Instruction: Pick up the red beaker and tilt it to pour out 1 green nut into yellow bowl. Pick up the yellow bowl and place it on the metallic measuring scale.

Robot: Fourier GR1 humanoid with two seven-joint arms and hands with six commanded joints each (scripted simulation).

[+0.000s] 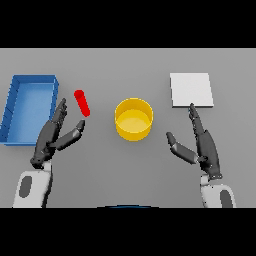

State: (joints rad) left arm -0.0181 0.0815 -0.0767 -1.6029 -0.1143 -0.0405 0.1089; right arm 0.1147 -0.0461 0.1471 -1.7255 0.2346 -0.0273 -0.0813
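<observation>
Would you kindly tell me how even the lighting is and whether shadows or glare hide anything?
Head view: flat, even light on the grey table; no glare on the yellow bowl or the metallic scale; the red beaker shows clearly.

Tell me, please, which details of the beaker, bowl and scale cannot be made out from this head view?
- Green nut: none shows in the head view; the red beaker stands upright and its mouth is too small to see into.
- Yellow bowl: its inside looks plain yellow; any small content cannot be told.
- Metallic measuring scale: only a flat pale top shows; any display is not visible.
</observation>
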